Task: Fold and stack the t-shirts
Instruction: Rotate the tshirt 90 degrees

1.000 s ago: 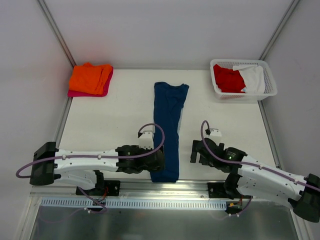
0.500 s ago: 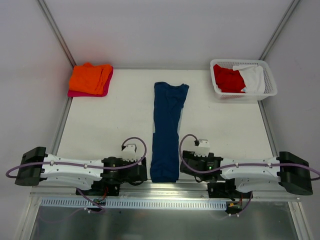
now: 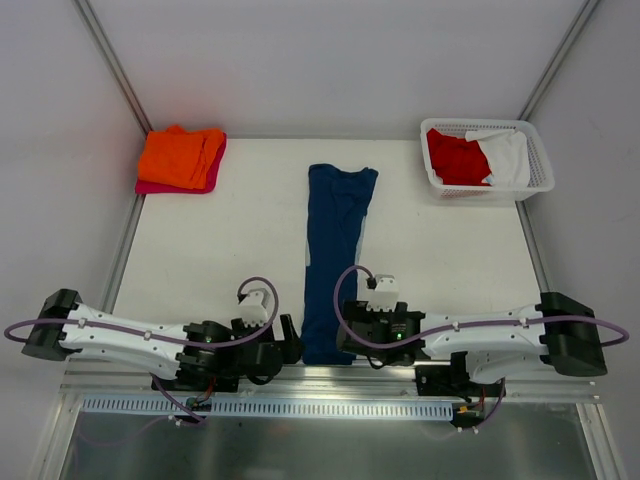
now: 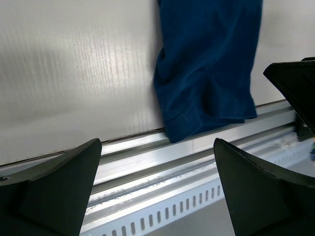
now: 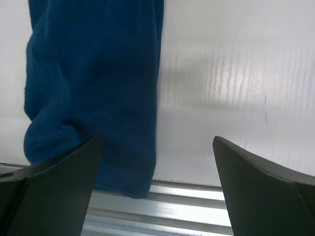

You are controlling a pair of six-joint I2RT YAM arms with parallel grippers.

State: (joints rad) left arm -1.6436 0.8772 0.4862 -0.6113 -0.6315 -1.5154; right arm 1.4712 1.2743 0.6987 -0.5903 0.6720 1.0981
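shirt: the navy shirt (image 3: 335, 260) lay as a long narrow strip down the middle of the table (image 3: 220, 260), collar end far and hem near. its near end drooped just over the table edge onto the metal rail (image 4: 147, 162).
left gripper: the left gripper (image 3: 292, 340) sat low at the near edge, just left of the hem. its fingers were spread wide with nothing between them, and they did not touch the cloth.
right gripper: the right gripper (image 3: 345, 338) mirrored it just right of the hem, also spread wide and empty.
why there: you had the two flanking the hem, one per corner. to my eye that was so both corners could be pinched together and the strip would lift evenly.
stack: an orange shirt (image 3: 180, 155) lay folded on a pink shirt (image 3: 160, 187) in the far left corner — probably the pile the navy one should join.
basket: a red shirt (image 3: 455, 158) and a white shirt (image 3: 508, 155) sat crumpled in the basket (image 3: 540, 185) at the far right, not yet folded.
step: the lengthwise fold looked done. the crosswise fold, hem carried toward collar, looked next.
risk: with the hem hanging on the rail, a finger could strike metal or catch only the top layer — you would want to pinch slightly inboard.
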